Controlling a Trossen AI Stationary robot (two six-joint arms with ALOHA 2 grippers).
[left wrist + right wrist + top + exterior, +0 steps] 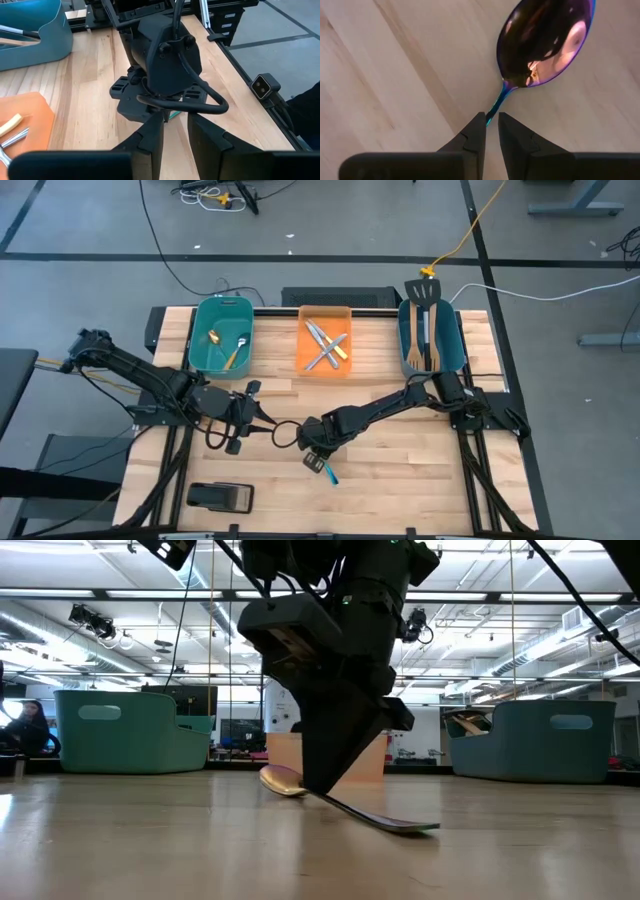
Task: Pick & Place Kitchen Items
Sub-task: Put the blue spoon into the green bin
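A spoon with a shiny purple-blue bowl (545, 45) and a teal handle (329, 473) is at the table's middle, near its front. My right gripper (490, 122) reaches down onto it and is part open around it. My left gripper (175, 142) hovers above the table to the left of the right one (240, 415). It points toward the right one and is open, with nothing between its fingers. In the low view the right gripper (325, 780) hides the spoon's middle. My right gripper has its two fingertips at the spoon's thin neck (496, 106), just behind the bowl, not yet pinching it. The fingers come steeply from above and lie across the handle. The handle's free end (425, 827) rests on the table. Whether the bowl (283, 782) is raised I cannot tell.
Along the far edge stand three bins: a teal bin (203, 345) with spoons at the left, an orange bin (306, 330) with knives and forks in the middle, and a teal bin (452, 345) with spatulas at the right. A flat black block (220, 496) lies at the near left.
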